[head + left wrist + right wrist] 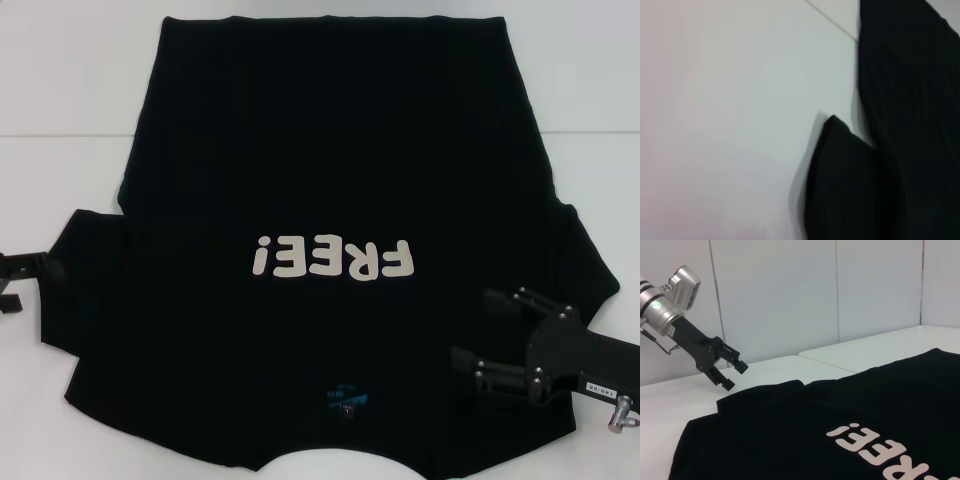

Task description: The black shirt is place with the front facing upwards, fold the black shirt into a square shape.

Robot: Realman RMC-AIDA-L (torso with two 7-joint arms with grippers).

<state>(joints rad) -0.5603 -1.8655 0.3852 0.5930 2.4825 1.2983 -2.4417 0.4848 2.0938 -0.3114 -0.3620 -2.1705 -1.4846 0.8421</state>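
Observation:
The black shirt (320, 150) lies spread flat on the white table, front up, collar toward me. Its cream "FREE!" letters (335, 258) read upside down, and a small blue neck label (345, 400) shows near the collar. My left gripper (35, 280) hovers at the tip of the shirt's left sleeve. The right wrist view shows this gripper (736, 376) open and empty, just above the sleeve's edge. My right gripper (478, 330) is open and empty, over the shirt near the right shoulder. The left wrist view shows the sleeve (850, 190).
The white table (60, 100) has a seam line running across it behind the shirt's middle. White wall panels (790, 290) stand beyond the table's far side. The shirt's hem reaches close to the far table edge.

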